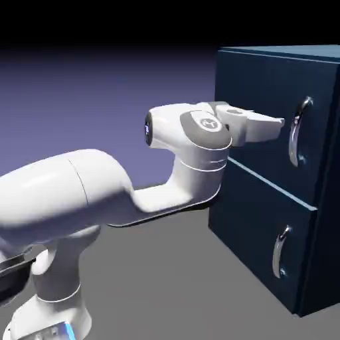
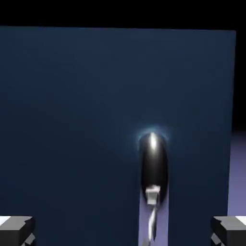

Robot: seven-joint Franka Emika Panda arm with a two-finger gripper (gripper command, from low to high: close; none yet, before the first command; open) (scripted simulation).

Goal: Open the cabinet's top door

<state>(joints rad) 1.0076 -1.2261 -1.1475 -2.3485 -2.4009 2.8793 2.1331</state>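
The dark navy cabinet (image 1: pixel 232 86) stands at the exterior view's right. Its top door (image 1: pixel 265 159) lies flush with the front and carries a long curved silver handle (image 1: pixel 299 133). My gripper (image 1: pixel 277 125) is level with that handle's upper half, a short way off and not touching it. In the hand view the top door (image 2: pixel 72 120) fills the picture and the handle (image 2: pixel 153 163) shows end-on, right of the middle. My gripper (image 2: pixel 123 233) is open, its grey fingertips (image 2: pixel 17 230) at the two bottom corners with nothing between them.
Below the top door sits the lower panel (image 1: pixel 255 232) with a smaller silver handle (image 1: pixel 281 252). The cabinet rests on the grey table (image 1: pixel 166 285). My arm's base (image 1: pixel 46 312) stands at the lower left.
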